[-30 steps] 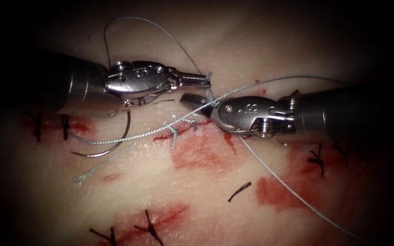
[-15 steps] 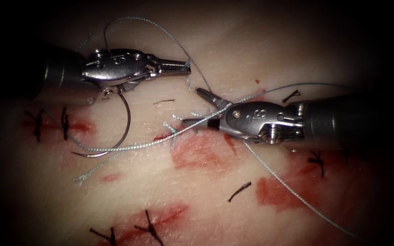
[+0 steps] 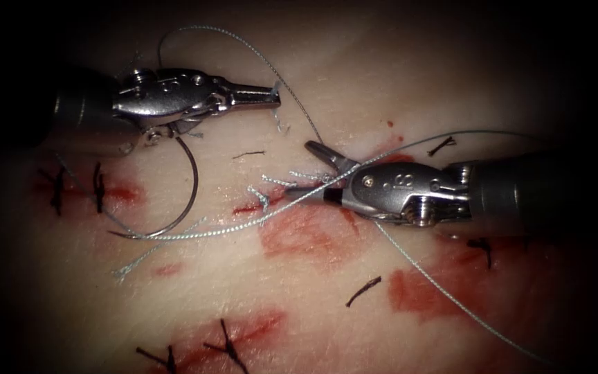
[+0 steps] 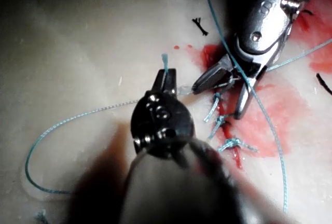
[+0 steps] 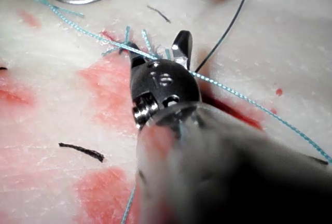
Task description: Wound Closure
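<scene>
Left jaws (image 3: 271, 96) on thread (image 3: 230, 223), right jaws (image 3: 306, 170) apart.

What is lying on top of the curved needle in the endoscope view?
A strand of thread crosses over the lower end of the needle, which lies on the tissue left of the cut. The left tool covers the needle's upper end.

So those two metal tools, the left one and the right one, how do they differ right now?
The left tool has its jaws shut on a short end of thread; the right tool has its jaws spread open and holds nothing. The left tool sits away from the cut; the right tool's jaws hover over it, by the tufted knots. Both are steel tools, but the left is a needle driver and the right a pair of scissors. The needle lies free on the tissue, left of the knots.
</scene>
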Robot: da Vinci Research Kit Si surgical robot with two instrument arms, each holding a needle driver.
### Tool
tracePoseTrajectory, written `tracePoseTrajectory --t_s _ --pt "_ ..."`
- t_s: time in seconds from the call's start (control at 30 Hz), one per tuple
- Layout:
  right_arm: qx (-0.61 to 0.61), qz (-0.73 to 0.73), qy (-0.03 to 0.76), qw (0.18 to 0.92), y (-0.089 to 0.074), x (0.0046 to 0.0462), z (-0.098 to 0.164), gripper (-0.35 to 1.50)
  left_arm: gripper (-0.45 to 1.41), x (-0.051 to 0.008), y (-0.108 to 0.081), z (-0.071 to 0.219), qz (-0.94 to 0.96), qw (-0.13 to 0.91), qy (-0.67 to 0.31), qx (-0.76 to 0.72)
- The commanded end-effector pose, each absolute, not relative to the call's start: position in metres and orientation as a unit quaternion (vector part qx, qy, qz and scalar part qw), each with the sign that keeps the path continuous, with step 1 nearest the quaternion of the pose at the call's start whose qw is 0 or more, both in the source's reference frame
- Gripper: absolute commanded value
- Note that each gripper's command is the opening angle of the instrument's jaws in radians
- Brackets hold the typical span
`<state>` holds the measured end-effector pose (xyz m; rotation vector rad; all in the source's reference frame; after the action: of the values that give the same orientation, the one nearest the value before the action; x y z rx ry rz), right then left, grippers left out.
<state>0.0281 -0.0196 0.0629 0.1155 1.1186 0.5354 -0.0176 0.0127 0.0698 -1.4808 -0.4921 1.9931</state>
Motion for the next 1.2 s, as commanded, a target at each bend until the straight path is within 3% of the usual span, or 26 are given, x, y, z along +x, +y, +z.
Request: tracePoseTrajectory --t_s 0.03,0.47,0.77,0.8,0.83,0.9,1.03,1.1,1.2 --pt "0.063 0.257 0.525 0.809 -0.020 0.0281 0.063 1.45 -0.45 -0.0178 0.013 0.070 0.751 0.302 -0.184 -0.557" --pt "0.104 0.244 0.486 0.833 -0.023 0.0241 0.061 1.41 -0.45 -0.0113 0.015 0.068 0.753 0.314 -0.178 -0.550" --pt "0.171 0.219 0.464 0.841 -0.026 0.0225 0.058 1.43 -0.45 -0.0042 0.013 0.071 0.824 0.293 -0.202 -0.441" --pt "0.178 0.223 0.463 0.839 -0.026 0.0226 0.058 1.43 -0.33 -0.0038 0.012 0.071 0.834 0.288 -0.206 -0.425" --pt "0.185 0.223 0.463 0.838 -0.026 0.0227 0.057 1.43 0.29 -0.0032 0.011 0.072 0.845 0.289 -0.219 -0.394" --pt "0.195 0.229 0.462 0.835 -0.027 0.0228 0.057 1.43 0.22 -0.0026 0.010 0.073 0.865 0.276 -0.237 -0.345" --pt "0.198 0.232 0.461 0.833 -0.027 0.0227 0.057 1.43 0.83 -0.0026 0.009 0.074 0.892 0.261 -0.236 -0.286" --pt "0.200 0.234 0.460 0.833 -0.027 0.0225 0.057 1.43 0.98 -0.0029 0.008 0.075 0.900 0.248 -0.248 -0.259" --pt "0.201 0.236 0.460 0.832 -0.027 0.0225 0.057 1.43 1.06 -0.0029 0.008 0.076 0.911 0.219 -0.244 -0.250"
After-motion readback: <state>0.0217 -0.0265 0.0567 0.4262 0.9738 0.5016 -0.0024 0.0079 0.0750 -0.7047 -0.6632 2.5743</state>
